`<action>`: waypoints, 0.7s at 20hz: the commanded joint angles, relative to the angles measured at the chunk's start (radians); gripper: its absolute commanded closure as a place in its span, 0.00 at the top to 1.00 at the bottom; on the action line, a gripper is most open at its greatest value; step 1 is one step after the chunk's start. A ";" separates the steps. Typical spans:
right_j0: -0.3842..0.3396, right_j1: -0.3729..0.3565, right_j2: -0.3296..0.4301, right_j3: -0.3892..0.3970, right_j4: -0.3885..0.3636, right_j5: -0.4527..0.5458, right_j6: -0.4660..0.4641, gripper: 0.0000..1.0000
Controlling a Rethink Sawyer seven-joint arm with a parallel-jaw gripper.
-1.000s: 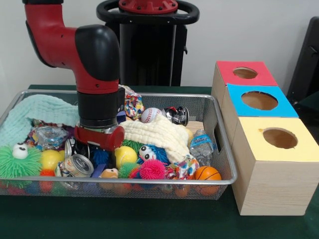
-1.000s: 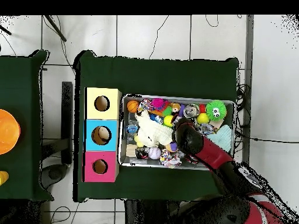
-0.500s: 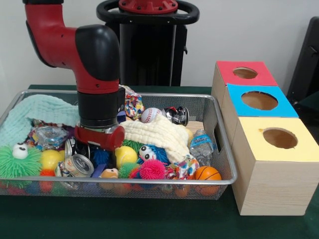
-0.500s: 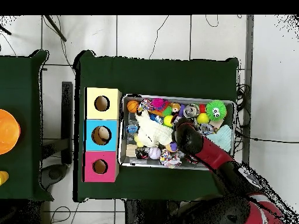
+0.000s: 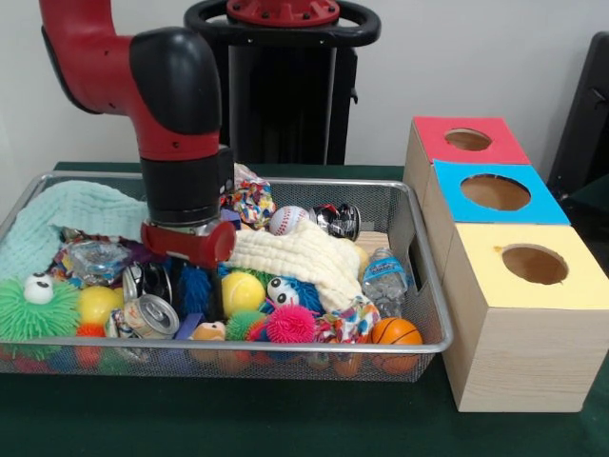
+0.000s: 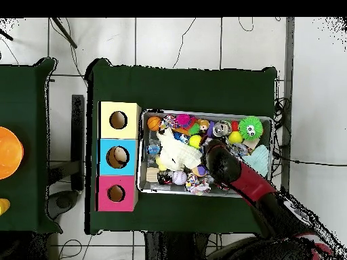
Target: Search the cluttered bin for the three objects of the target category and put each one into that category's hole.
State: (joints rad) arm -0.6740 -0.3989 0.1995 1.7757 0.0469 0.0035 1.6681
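Three boxes: yellow-topped wooden box nearest, blue-topped next, red-topped farthest.
Bin: wire mesh basket, crammed with toys beside the boxes.
Gripper: lowered among blue spiky ball and yellow ball; finger state cannot be told.

Main table covered with dark green cloth, reaching front edge of front view. White wall seen behind. Dark chair-like shape cut off by right edge, kind not determinable.

In overhead view, second green-covered table placed at left, apart from main table, with gap between them. Orange round object laid on it, cut by picture edge. Pale tiled floor seen around both tables. Thin dark cables strewn across floor beyond main table.
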 commanded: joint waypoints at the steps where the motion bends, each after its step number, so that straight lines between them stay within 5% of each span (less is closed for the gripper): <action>1: -0.051 -0.072 0.091 0.105 -0.055 0.225 0.037 1.00; 7: -0.051 -0.033 0.099 0.123 -0.161 0.099 0.039 1.00; 14: -0.019 0.033 0.075 0.058 -0.216 0.072 0.045 1.00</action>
State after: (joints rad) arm -0.7157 -0.4536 0.2130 1.8181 -0.0866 0.0674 1.6681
